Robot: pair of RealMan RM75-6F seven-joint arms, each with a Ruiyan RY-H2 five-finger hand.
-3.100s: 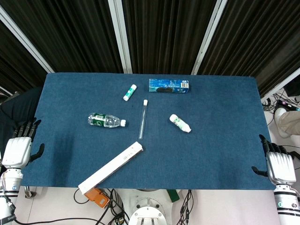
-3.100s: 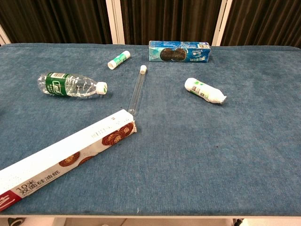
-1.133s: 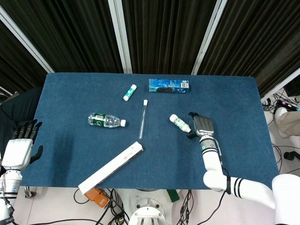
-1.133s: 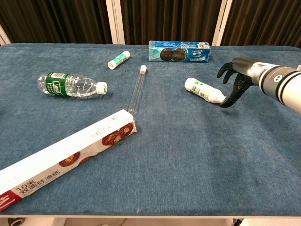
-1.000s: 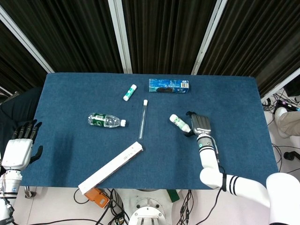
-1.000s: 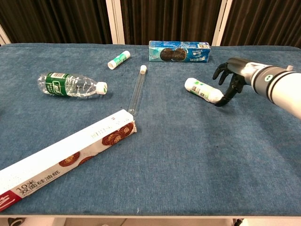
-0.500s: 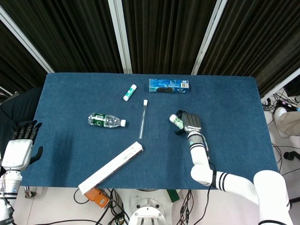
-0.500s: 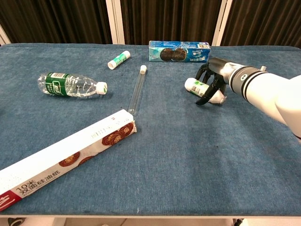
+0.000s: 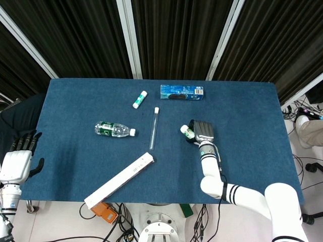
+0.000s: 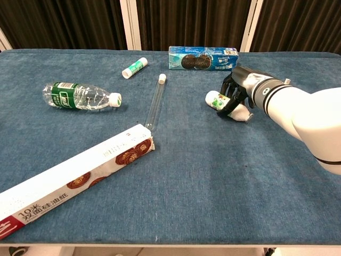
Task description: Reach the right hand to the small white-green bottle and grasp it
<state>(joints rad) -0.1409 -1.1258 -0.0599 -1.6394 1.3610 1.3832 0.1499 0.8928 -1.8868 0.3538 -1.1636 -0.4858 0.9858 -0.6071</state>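
right hand (image 10: 235,95) – draped over the small white-green bottle (image 10: 215,100), fingers curled round its middle, grip looks closed on it | bottle – lying on the blue worktop (image 10: 224,176), long axis slanting, base toward the test tube (image 10: 155,101) | left hand (image 9: 15,164) – far off, fingers apart, empty

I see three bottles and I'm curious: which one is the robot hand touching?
The small white-green bottle nearest the right robot hand, whose fingers wrap it. The clear water bottle and the other small white-green one lie untouched.
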